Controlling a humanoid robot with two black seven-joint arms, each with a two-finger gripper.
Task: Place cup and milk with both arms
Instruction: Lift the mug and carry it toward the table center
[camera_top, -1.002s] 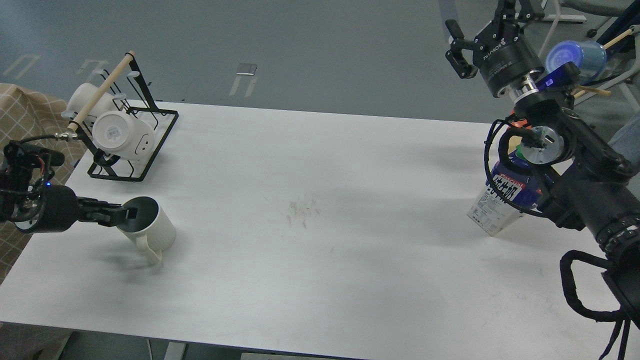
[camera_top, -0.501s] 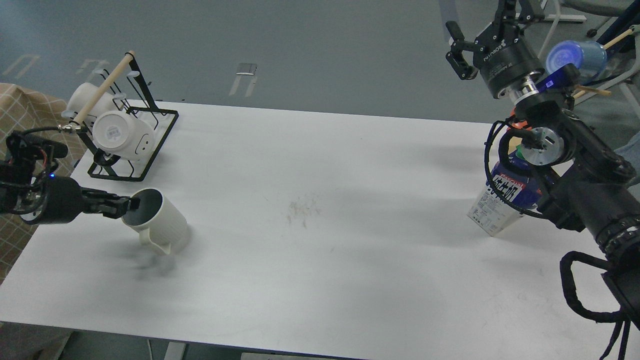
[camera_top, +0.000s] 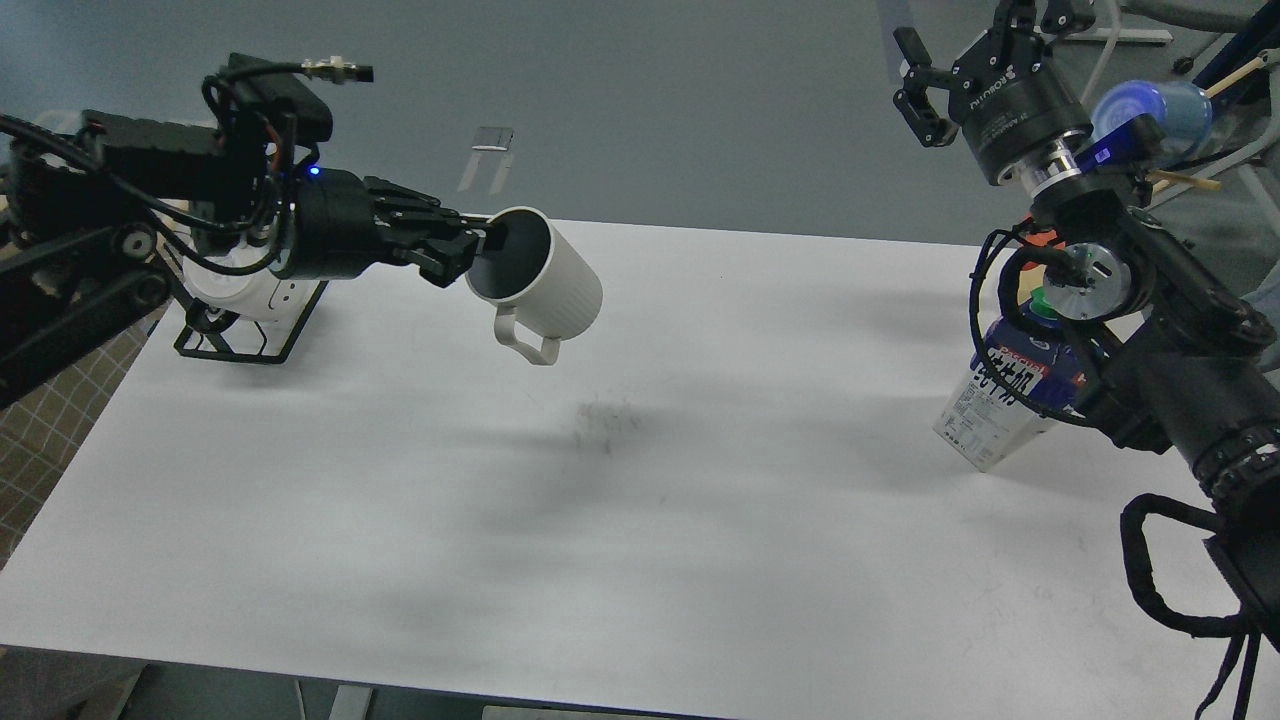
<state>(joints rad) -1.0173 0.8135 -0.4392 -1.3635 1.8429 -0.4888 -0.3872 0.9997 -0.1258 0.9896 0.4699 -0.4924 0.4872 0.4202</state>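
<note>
Milk carton (camera_top: 1005, 405) half hidden behind right arm, tilted on white tabletop (camera_top: 640, 520) near its right edge; ribbed cream cup (camera_top: 540, 283), lifted off tabletop since earlier frame, hangs sideways with left gripper (camera_top: 478, 243) jaws clamped on rim; right gripper (camera_top: 975, 45) jaws spread, empty.

Upper middle of the frame: the cup (camera_top: 545, 283) is cream-white and ribbed, dark grey inside. At the right edge the milk (camera_top: 1005, 398) carton is dark blue and white with a green cap. The counter (camera_top: 700, 480) is plain white; both arms are black.
</note>
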